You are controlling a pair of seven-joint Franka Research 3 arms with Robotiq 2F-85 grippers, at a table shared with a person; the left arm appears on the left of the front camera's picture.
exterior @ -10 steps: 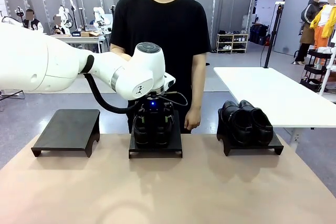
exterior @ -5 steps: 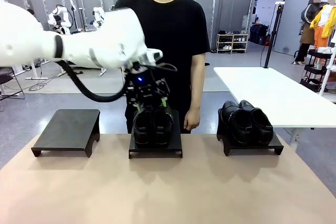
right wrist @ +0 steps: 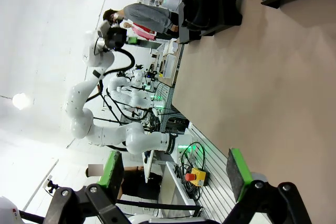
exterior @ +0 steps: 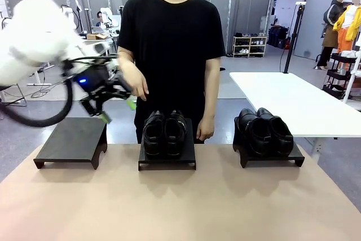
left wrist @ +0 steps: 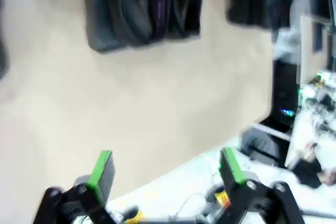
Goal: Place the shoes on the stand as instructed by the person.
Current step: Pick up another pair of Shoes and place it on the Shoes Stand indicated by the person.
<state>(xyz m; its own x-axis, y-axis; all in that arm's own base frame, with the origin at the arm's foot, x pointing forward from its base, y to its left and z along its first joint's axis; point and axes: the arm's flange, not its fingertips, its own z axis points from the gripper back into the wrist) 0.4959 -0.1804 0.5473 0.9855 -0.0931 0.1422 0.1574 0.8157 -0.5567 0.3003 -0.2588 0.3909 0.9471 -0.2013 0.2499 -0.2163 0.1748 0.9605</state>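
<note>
One pair of glossy black shoes (exterior: 164,133) sits on the middle black stand (exterior: 167,161). A second pair (exterior: 265,131) sits on the right stand (exterior: 271,159). A third stand (exterior: 73,138) at the left has a bare top. My left gripper (exterior: 117,111) hangs open above that stand's right edge, holding nothing. Its wrist view shows the left gripper (left wrist: 167,167) high over the table, with the middle pair (left wrist: 152,9) far off. My right gripper (right wrist: 175,170) is open over the table's near edge. The person (exterior: 172,43) stands behind the middle stand with one hand (exterior: 137,86) raised.
The tan table (exterior: 180,201) stretches in front of the stands. A white table (exterior: 293,103) stands at the back right. The right wrist view shows a stand with shoes (right wrist: 210,1) far off and other lab equipment beyond the table edge.
My left arm has lifted off the middle pair and swung up and to the left, leaving both shoes on the middle stand. The person's hand has come up beside the gripper.
</note>
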